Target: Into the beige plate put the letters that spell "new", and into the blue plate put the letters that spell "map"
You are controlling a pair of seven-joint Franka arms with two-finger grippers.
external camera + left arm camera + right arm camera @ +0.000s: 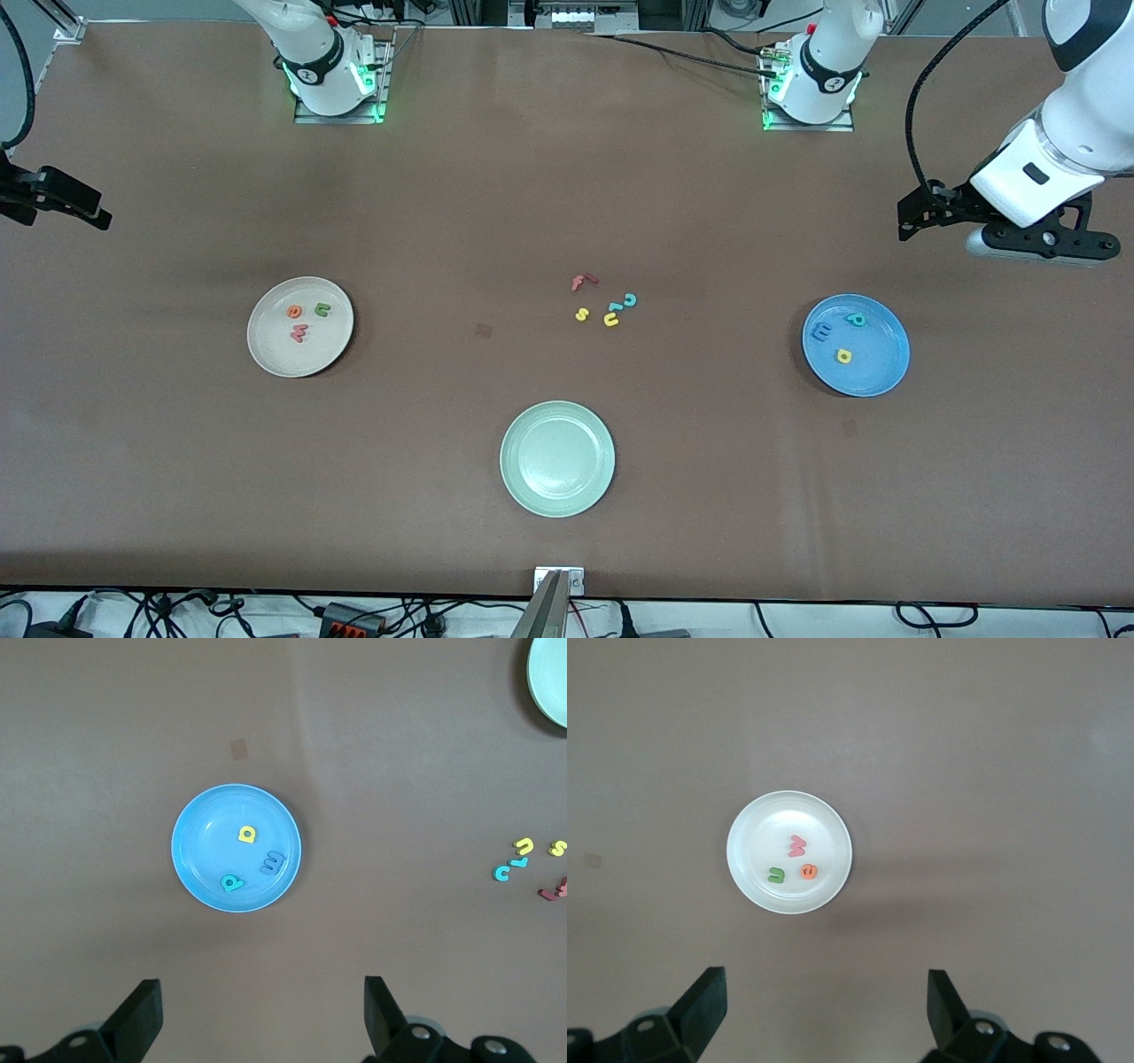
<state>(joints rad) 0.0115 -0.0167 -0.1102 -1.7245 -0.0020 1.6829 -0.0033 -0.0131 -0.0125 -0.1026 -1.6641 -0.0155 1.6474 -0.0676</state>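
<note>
The beige plate (330, 351) (755, 837) holds the orange e (294, 311) (808, 871), the green n (322, 309) (776, 874) and the pinkish-red w (299, 333) (797, 846). In the blue plate (882, 360) (202, 831) lie the teal p (856, 319) (230, 882), the blue m (821, 332) (273, 863) and the yellow a (843, 356) (247, 834). My left gripper (912, 214) (263, 992) hangs open and empty over bare table at the left arm's end. My right gripper (89, 213) (827, 979) hangs open and empty over bare table at the right arm's end.
A pale green plate (557, 458) (551, 678) sits nearest the front camera, mid-table. Loose letters lie mid-table: a red f (581, 282), a yellow s (581, 314), a yellow u (611, 320) and teal hooked letters (627, 301).
</note>
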